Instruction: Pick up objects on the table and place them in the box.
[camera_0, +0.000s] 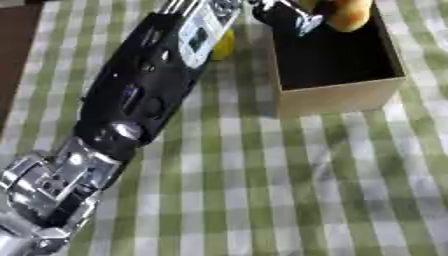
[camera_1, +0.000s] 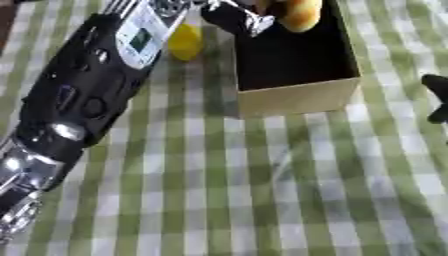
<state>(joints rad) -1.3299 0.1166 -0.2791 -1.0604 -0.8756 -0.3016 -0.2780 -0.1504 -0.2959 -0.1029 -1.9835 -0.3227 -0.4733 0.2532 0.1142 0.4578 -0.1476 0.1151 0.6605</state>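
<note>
The left hand (camera_0: 284, 16) hangs over the box (camera_0: 337, 95), fingers curled round an orange object (camera_0: 350, 15).

Box (camera_0: 337, 95) sits on the table (camera_0: 262, 200) at far right-centre, with a bun (camera_0: 348, 15) held over its far end. Left hand (camera_0: 284, 15) is over the box's far-left corner, holding the bun; small object (camera_1: 185, 42) lies on the table left of the box. Right hand (camera_1: 436, 97) at the right edge, apart from the box.
</note>
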